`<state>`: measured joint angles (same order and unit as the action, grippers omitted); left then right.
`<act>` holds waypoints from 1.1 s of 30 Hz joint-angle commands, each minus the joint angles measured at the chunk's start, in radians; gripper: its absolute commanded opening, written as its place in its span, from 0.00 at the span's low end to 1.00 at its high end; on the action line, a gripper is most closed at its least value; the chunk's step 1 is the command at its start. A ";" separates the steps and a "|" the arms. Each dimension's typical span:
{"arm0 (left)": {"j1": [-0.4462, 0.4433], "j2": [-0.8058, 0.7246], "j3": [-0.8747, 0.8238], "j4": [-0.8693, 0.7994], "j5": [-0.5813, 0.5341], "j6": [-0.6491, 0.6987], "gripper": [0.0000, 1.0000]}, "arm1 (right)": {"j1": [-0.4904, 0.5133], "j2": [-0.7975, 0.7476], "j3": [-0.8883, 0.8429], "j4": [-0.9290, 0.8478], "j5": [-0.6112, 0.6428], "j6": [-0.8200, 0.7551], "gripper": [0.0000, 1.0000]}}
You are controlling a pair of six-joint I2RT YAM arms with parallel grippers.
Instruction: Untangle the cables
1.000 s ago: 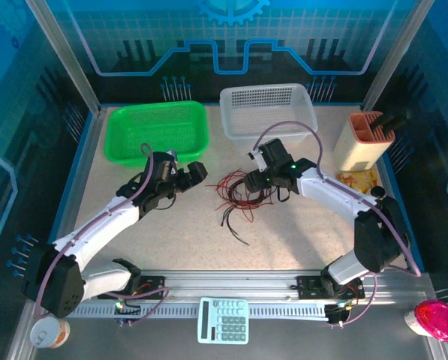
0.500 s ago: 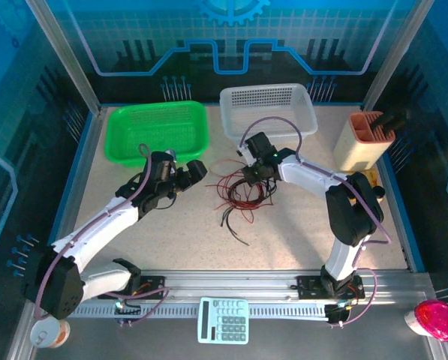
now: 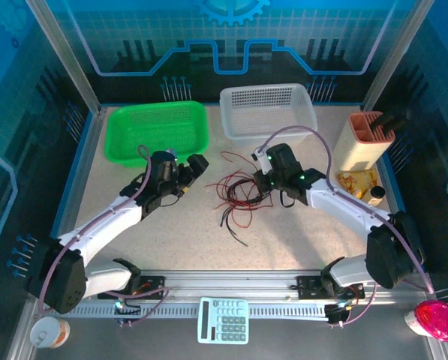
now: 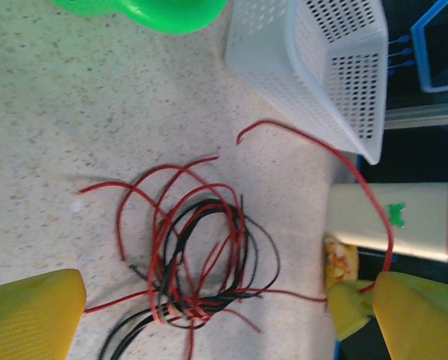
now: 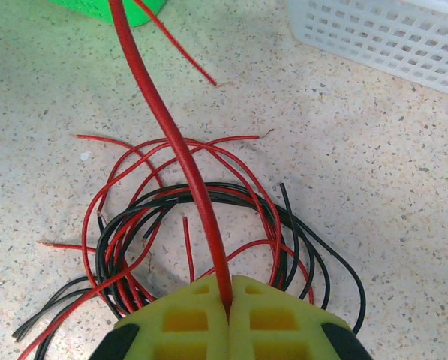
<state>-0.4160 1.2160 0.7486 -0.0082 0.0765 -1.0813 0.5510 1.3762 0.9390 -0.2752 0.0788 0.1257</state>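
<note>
The cables (image 3: 239,196) lie as a loose tangle of thin red and black strands on the speckled table, between the two arms. My right gripper (image 3: 263,178) sits at the tangle's right edge. In the right wrist view it (image 5: 229,291) is shut on one red cable (image 5: 171,142), which rises from the pads over the other loops (image 5: 208,217). My left gripper (image 3: 196,166) hovers left of the tangle, open, with nothing between its fingers. The left wrist view looks between its yellow fingers (image 4: 28,315) at the tangle (image 4: 201,255).
A green basket (image 3: 157,131) and a white basket (image 3: 269,111) stand at the back. A beige holder (image 3: 368,141) and a snack packet (image 3: 356,180) are at the right. A calculator (image 3: 224,320) lies on the front rail beside the arm bases.
My right gripper closed on a red cable at the tangle and drew back slightly to the right, raising that strand. The left gripper has hardly moved.
</note>
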 commanded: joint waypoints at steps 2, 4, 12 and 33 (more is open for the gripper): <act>-0.009 0.043 -0.008 0.174 0.019 -0.178 0.99 | 0.016 -0.059 -0.073 0.119 -0.050 0.023 0.00; -0.013 0.076 -0.002 0.232 0.016 -0.233 0.98 | 0.020 -0.074 -0.102 0.149 -0.062 0.020 0.00; -0.063 0.250 0.042 0.432 0.028 -0.409 0.89 | 0.037 -0.087 -0.127 0.190 -0.080 0.017 0.00; -0.074 0.450 0.086 0.605 -0.050 -0.414 0.42 | 0.059 -0.136 -0.176 0.219 -0.074 0.017 0.00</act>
<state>-0.5011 1.6665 0.8349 0.5529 0.0532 -1.5265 0.5968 1.2728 0.7773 -0.0826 0.0143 0.1345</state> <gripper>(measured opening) 0.420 0.062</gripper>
